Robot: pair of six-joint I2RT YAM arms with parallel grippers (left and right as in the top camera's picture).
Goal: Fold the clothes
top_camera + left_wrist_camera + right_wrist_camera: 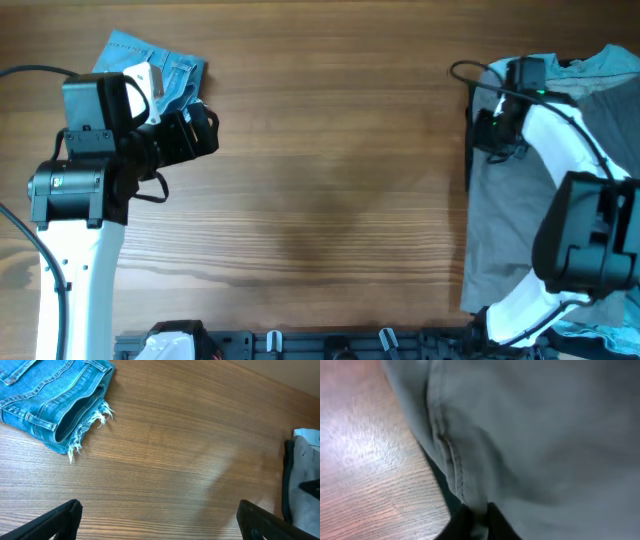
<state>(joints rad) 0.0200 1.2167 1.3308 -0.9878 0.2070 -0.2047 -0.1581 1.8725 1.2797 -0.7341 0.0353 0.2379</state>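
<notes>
Large plain grey woven-cotton shorts (530,435), seamed edge pinched tight in right gripper (476,519), lying near-to-far down the right side, left gripper (159,512) gaping wide, well apart, far left.

The bench (330,150) is a broad top of warm brown wood veneer, its fine grain running left to right in the overhead view. A soft, darker shadow lies across its middle, and the light is even and diffuse. From the right wrist view the wood takes a bright pinkish glare near the upper left. Along the near edge runs a black rail (330,345) carrying small hooks (their make is too small to tell). In the left wrist view a pale beige strip (300,370) shows past the bench's far edge; whether it is floor or wall cannot be told.
</notes>
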